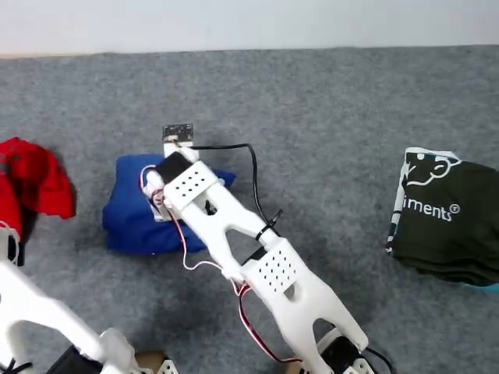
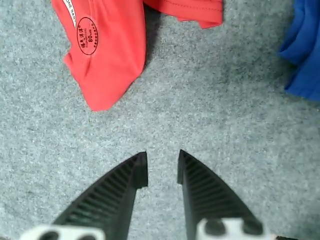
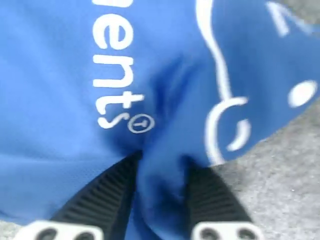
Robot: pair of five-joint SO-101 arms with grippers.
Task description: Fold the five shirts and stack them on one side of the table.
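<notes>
High view: a white perforated plastic right arm point(image 1: 265, 265) stretches over a grey felt-like table point(image 1: 327, 101). Its wrist hides part of a folded blue cloth shirt point(image 1: 129, 218) left of centre. A crumpled red cloth shirt point(image 1: 35, 183) is cut off at the left edge, and a folded dark shirt with white print point(image 1: 448, 226) is cut off at the right edge.

Left wrist view: the left gripper point(image 2: 162, 170) hangs over bare table near the red shirt, its ribbed black jaws narrowly parted and empty.

Right wrist view: the right gripper point(image 3: 161, 170) pinches a soft ridge of the blue shirt, and the fabric buries its fingertips.

Overhead, wrist cams close, blue shirt point(image 1: 125, 224) shared
</notes>
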